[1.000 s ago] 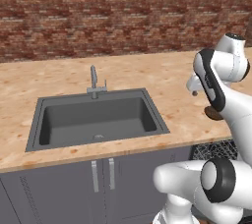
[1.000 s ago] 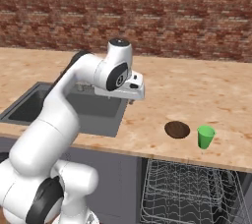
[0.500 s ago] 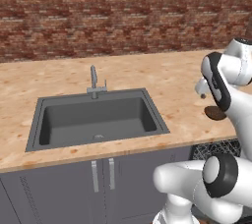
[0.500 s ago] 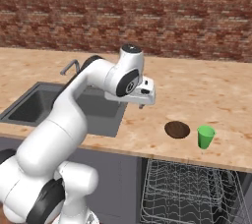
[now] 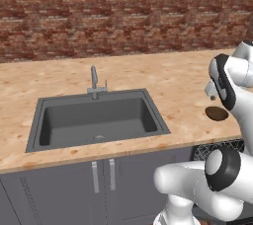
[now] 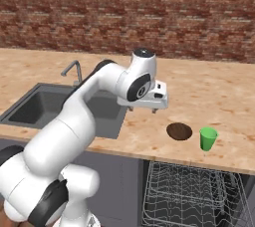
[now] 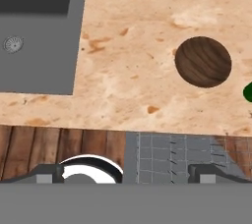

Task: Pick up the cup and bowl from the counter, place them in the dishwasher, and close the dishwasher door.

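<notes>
Nearest the base, the dishwasher (image 6: 191, 193) stood open under the counter (image 6: 219, 86), its grey wire rack (image 6: 189, 196) pulled out below the front edge. Above it, near that edge, the bowl (image 6: 179, 131) lay flat with the cup (image 6: 208, 138) upright just beside it, apart. Over the counter between the sink (image 5: 96, 120) and bowl, the gripper (image 6: 155, 102) hung with jaws spread wide, holding nothing, clear of both dishes. Farther back stood the faucet (image 5: 94, 82), then the brick wall (image 5: 123, 12).
</notes>
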